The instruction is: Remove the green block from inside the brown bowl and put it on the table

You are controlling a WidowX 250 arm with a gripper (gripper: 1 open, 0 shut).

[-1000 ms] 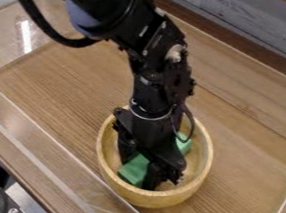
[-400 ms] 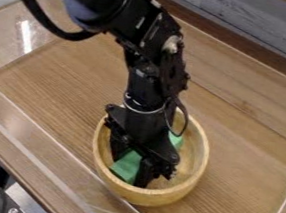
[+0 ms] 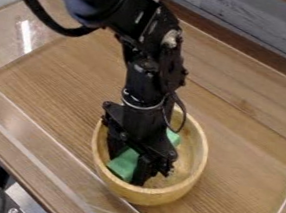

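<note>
The brown bowl [image 3: 188, 172] sits on the table [image 3: 68, 87] toward the front right. The green block [image 3: 127, 163] lies inside it, with one end showing left of the gripper and another bit of green [image 3: 177, 142] behind it. My black gripper [image 3: 142, 159] reaches straight down into the bowl and is shut on the green block. The fingertips and the middle of the block are hidden by the gripper body.
Low clear plastic walls [image 3: 22, 126] edge the tabletop on the left and front. A pale wall runs along the back [image 3: 252, 24]. The arm [image 3: 119, 14] stretches from the upper left down to the bowl.
The arm, the bowl and the block have shifted slightly to the left. The gripper stays shut inside the bowl.
</note>
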